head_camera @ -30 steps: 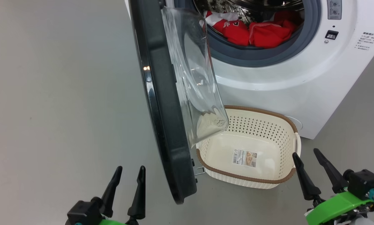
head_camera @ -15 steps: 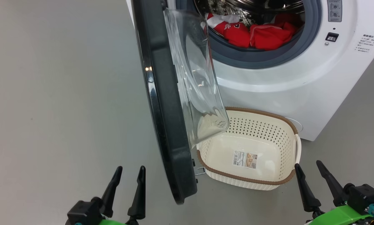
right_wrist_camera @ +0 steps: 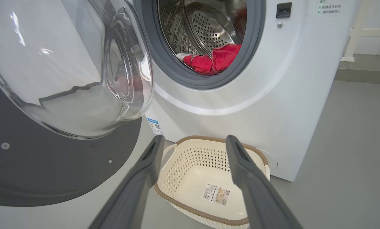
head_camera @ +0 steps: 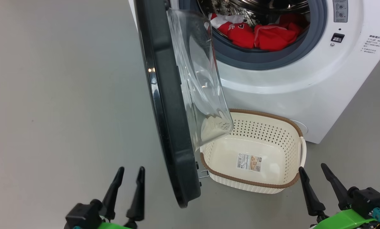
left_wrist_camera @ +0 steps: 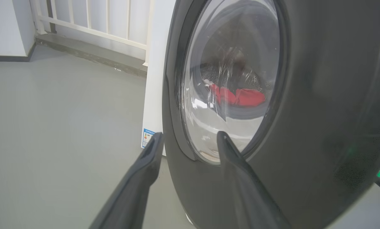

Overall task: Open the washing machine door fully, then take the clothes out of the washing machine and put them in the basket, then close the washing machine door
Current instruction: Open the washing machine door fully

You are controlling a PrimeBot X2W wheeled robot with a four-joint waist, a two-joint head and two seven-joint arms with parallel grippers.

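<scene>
Several red clothes (head_camera: 268, 37) in washing machine (head_camera: 272, 84), label (head_camera: 249, 162) in basket (head_camera: 263, 128)

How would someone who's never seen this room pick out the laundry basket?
Find the big white washing machine with its round door swung open. On the grey floor at its foot, just right of the door, sits the basket. It is the small cream rectangular tub with perforated sides, a brown rim and a paper label inside.
</scene>
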